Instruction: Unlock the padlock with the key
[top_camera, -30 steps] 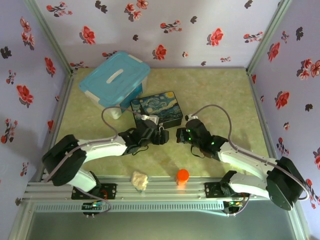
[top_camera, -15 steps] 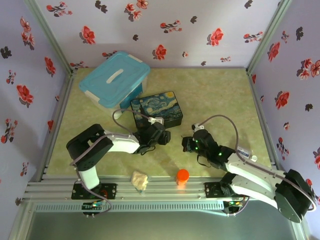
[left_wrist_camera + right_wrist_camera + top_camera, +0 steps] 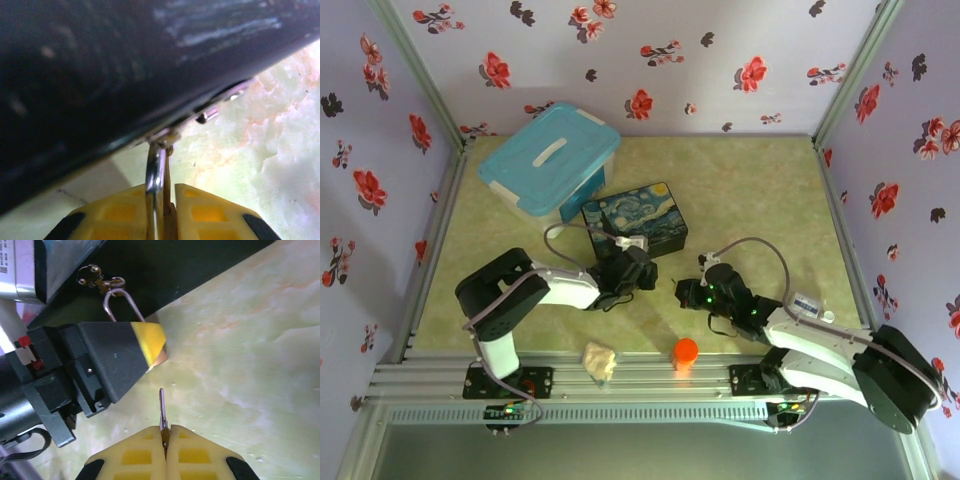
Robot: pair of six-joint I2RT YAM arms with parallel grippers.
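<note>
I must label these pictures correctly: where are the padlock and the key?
padlock (image 3: 155,180), left wrist view, on its silver shackle.
key (image 3: 162,409), right wrist view, on its bare blade.

left gripper (image 3: 161,200) clamped shut; right gripper (image 3: 165,437) pinched shut too.
</note>
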